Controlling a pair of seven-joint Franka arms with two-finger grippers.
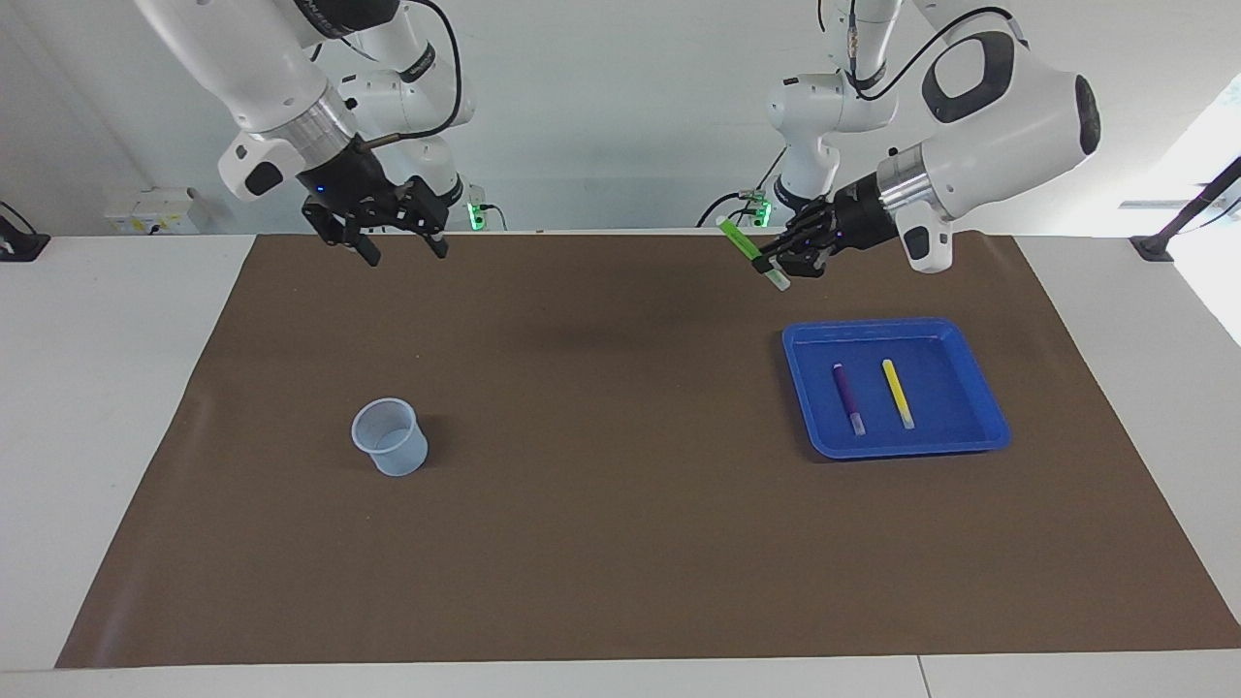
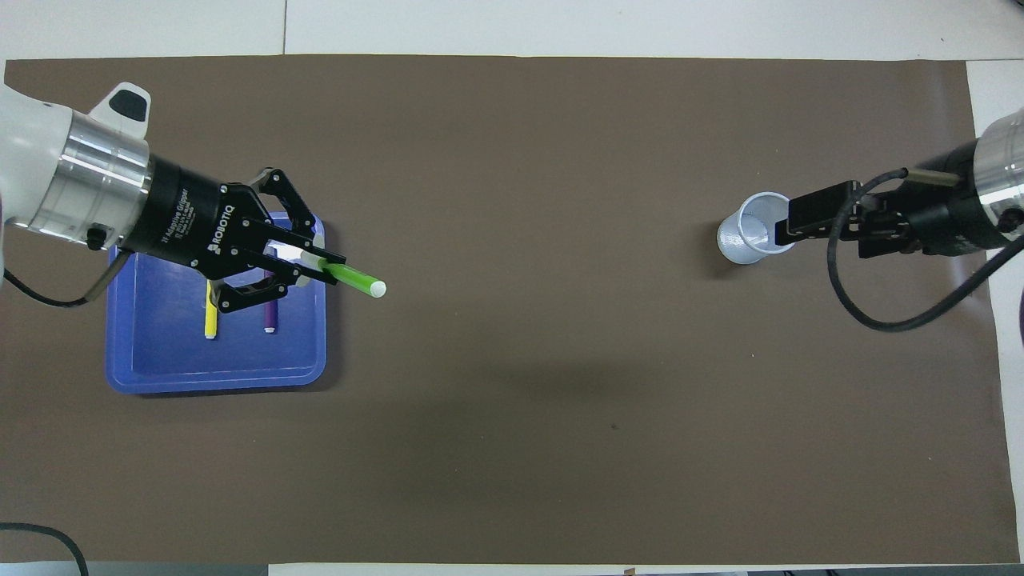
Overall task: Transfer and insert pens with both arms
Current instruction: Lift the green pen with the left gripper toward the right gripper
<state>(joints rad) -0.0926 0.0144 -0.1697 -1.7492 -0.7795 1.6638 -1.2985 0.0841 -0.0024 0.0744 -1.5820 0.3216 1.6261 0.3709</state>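
Observation:
My left gripper (image 1: 774,264) (image 2: 322,269) is shut on the green pen (image 1: 739,239) (image 2: 356,282) and holds it tilted in the air, over the mat by the blue tray's (image 1: 805,334) (image 2: 216,382) edge toward the table's middle. In the tray lie the purple pen (image 1: 846,397) (image 2: 270,317) and the yellow pen (image 1: 897,393) (image 2: 210,322), side by side. High above the mat hangs my right gripper (image 1: 405,254) (image 2: 788,226), open and with nothing in it; from overhead its tip overlaps the rim of the cup.
A translucent plastic cup (image 1: 390,438) (image 2: 748,236) stands upright on the brown mat (image 1: 620,504) toward the right arm's end. The white bases of my own two arms, with green lights, stand at the robots' edge of the table.

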